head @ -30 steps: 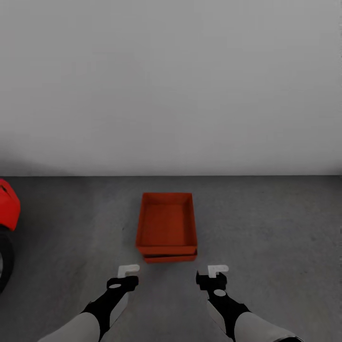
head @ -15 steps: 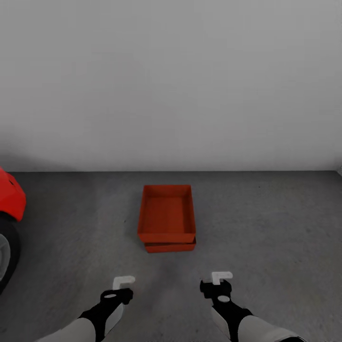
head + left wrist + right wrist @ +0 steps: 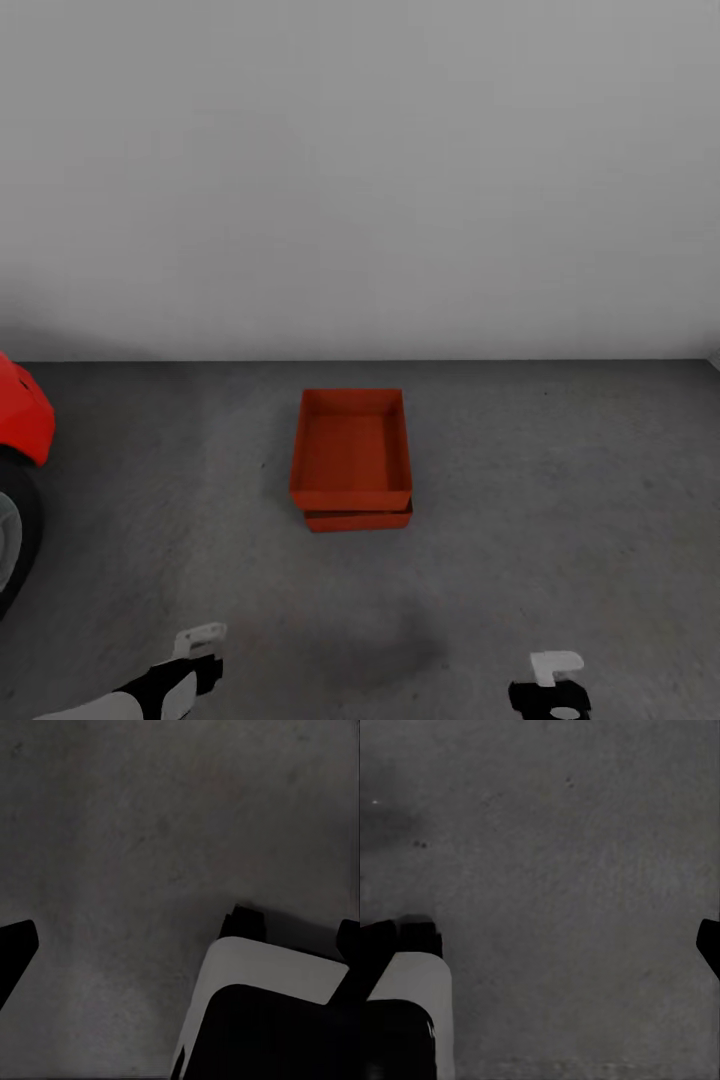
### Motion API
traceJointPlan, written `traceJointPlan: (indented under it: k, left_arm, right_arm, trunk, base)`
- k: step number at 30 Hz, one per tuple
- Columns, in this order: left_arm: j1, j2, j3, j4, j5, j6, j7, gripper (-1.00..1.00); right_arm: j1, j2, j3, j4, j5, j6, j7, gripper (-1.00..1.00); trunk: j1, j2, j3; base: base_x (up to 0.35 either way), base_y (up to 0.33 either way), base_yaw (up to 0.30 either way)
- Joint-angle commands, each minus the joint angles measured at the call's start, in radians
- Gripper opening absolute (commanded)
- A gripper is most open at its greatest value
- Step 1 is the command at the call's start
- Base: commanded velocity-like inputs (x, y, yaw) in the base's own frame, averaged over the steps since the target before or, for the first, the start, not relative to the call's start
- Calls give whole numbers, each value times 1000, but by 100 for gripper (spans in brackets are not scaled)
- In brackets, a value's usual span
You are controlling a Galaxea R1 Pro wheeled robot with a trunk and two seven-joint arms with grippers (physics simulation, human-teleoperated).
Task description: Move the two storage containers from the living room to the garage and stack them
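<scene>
Grippers, nearest the viewer: the left gripper (image 3: pixel 200 640) and the right gripper (image 3: pixel 555 668) sit low at the near edge of the head view, well apart from each other and from the load. Both carry nothing. Each wrist view looks down on bare concrete between two dark fingertips set far apart, so both pairs of jaws stand wide.

Floor (image 3: pixel 560 480), middle ground: rough dark grey concrete, with a faint shadow just ahead of the robot.

Containers, further out: the upper storage container (image 3: pixel 351 447) rests on the lower storage container (image 3: pixel 357 520), of which a thin red-orange strip shows beneath the near wall. The pair stands on the floor, roughly centred between the arms. The near edges look slightly offset; whether the upper one sits nested or merely on top cannot be told.

Red car (image 3: pixel 20 420), left margin, well clear of the stack. White-grey wall (image 3: pixel 360 180), farthest, behind the stack.

Judgement: the stacking appears complete, and the step in hand is withdrawal. It is best done with the arms kept low and apart and any motion directed away from the stack, so that nothing nudges the upper container off the lower.
</scene>
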Motion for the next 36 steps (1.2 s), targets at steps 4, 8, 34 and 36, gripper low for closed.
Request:
traceJointPlan:
  k: [4,8,34,36]
  left_arm:
    - [21,2,-9,2,15,5,-8,100]
    - [130,2,-9,2,17,-3,-11,100]
    - [206,-15,-10,2,14,-90,-10,100]
    - [206,-15,-10,2,14,-90,-10,100]
  right_arm:
    - [87,-3,11,3,-8,-1,38,100]
    - [165,-1,11,3,-9,5,68,100]
    - [306,37,11,5,-8,-2,136,100]
    - [306,37,11,5,-8,-1,145,100]
  trunk:
    - [0,-1,-1]
    - [0,-1,-1]
    - [0,-1,20]
    - [0,-1,23]
  base:
    - [0,0,0]
    - [0,0,0]
    - [0,0,0]
    - [0,0,0]
